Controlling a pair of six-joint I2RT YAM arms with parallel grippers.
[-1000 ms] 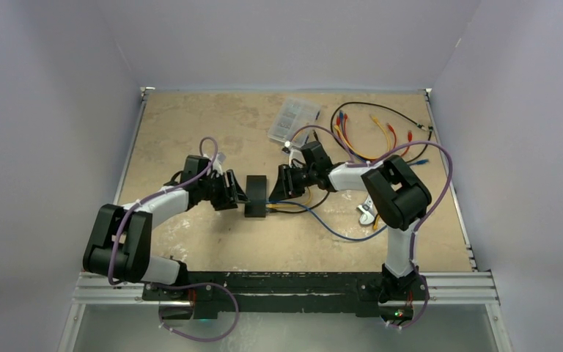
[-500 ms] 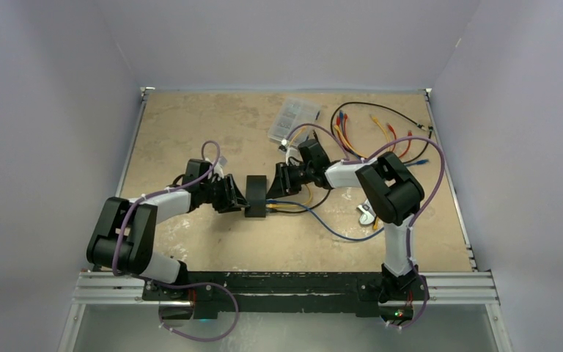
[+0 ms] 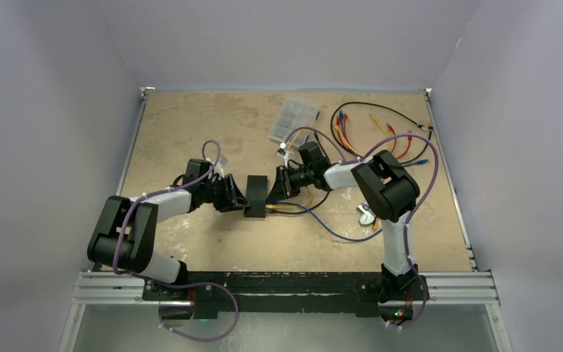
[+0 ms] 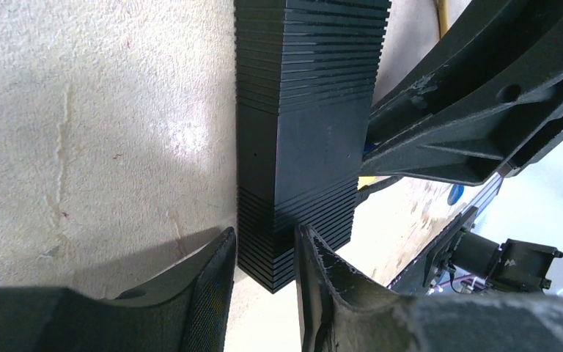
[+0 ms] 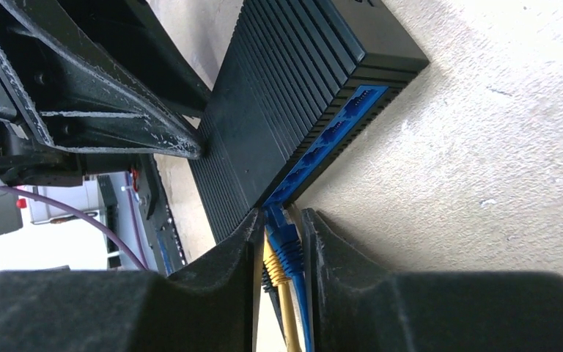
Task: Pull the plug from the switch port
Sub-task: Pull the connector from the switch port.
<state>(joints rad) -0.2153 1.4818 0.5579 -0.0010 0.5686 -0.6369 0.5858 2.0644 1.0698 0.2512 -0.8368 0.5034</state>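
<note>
In the middle of the bench (image 3: 190,125) the switch (image 4: 300,139) lies flat, one end pinched by the left tool (image 3: 239,199), likely to brace it, while the right tool (image 3: 277,185) clamps the blue plug (image 5: 287,246) at the port row (image 5: 333,125), seemingly ready to pull rightward.

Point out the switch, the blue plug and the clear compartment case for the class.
switch (image 5: 300,88): right wrist view, on its ribbed broad face.
blue plug (image 5: 287,240): right wrist view, on the plug body between the claw's fingers.
clear compartment case (image 3: 293,119): top external view, on its middle.
</note>
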